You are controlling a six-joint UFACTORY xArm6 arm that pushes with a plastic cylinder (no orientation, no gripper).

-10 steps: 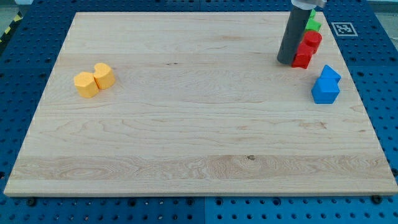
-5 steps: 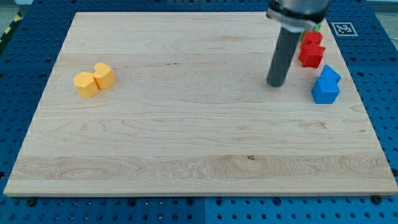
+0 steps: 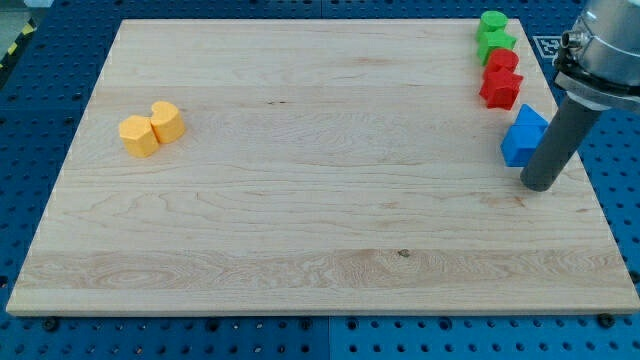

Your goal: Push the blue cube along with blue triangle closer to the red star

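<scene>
The blue cube (image 3: 516, 147) and the blue triangle (image 3: 527, 119) sit touching each other near the board's right edge. The red star (image 3: 500, 89) lies just above them toward the view's top, with a small gap. My tip (image 3: 538, 185) is on the board just below and to the right of the blue cube. The rod covers part of the cube's right side.
Another red block (image 3: 502, 61) sits right above the red star. Two green blocks (image 3: 493, 33) stand at the top right corner. Two yellow blocks (image 3: 151, 128) sit together at the left. The wooden board (image 3: 300, 200) rests on a blue pegboard.
My tip has moved from left of the red blocks, down and across to the right, to below the blue cube. The green blocks are now uncovered. The red star has moved a little to the right; no other block has moved.
</scene>
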